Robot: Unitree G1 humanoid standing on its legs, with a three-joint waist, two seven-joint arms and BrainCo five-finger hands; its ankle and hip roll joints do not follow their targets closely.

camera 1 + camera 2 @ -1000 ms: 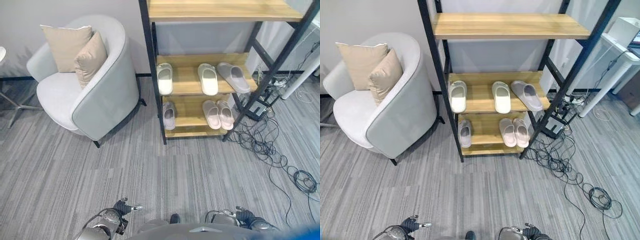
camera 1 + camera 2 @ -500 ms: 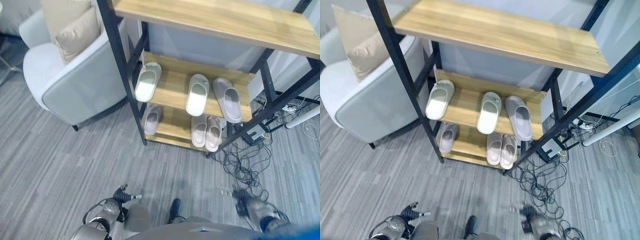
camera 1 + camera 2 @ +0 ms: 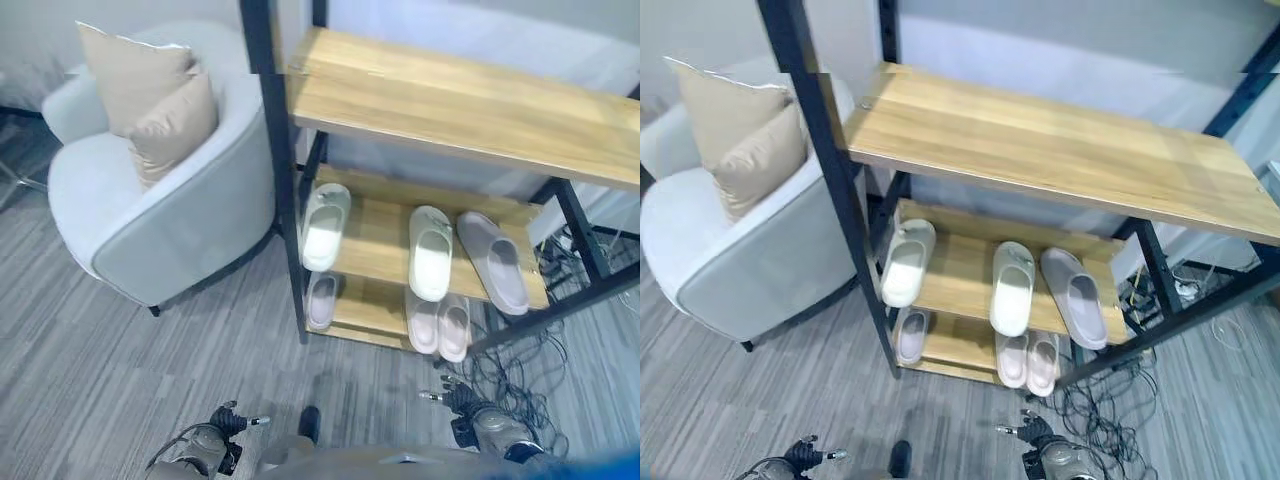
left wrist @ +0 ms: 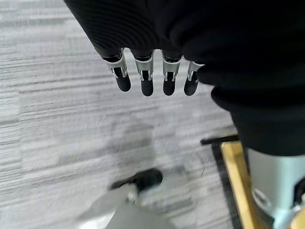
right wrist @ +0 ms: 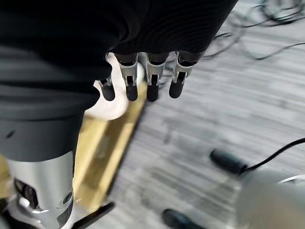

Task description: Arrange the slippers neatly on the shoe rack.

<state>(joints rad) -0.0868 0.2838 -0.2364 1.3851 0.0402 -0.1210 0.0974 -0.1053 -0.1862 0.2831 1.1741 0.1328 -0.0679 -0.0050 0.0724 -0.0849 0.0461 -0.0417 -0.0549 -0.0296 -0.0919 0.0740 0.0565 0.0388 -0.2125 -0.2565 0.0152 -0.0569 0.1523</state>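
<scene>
Both hands, left hand [image 4: 152, 76] and right hand [image 5: 143, 81], hung open and empty, so a good start was reaching for the crooked grey slipper [image 3: 493, 262] on the shoe rack [image 3: 270, 150].

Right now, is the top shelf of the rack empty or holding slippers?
Empty: the top shelf shows bare wood, with no slippers on it.

No words, labels, numbers or signs can be read anywhere; the wooden boards of the shoe rack [image 3: 1060, 150] are bare of print; the slippers [image 3: 430, 252] on its shelves carry no mark that can be made out (any moulding on them is too small to tell); the armchair [image 3: 160, 215] and its cushions [image 3: 150, 100] are plain; the grey floor [image 3: 120, 370] bears no sign.
</scene>
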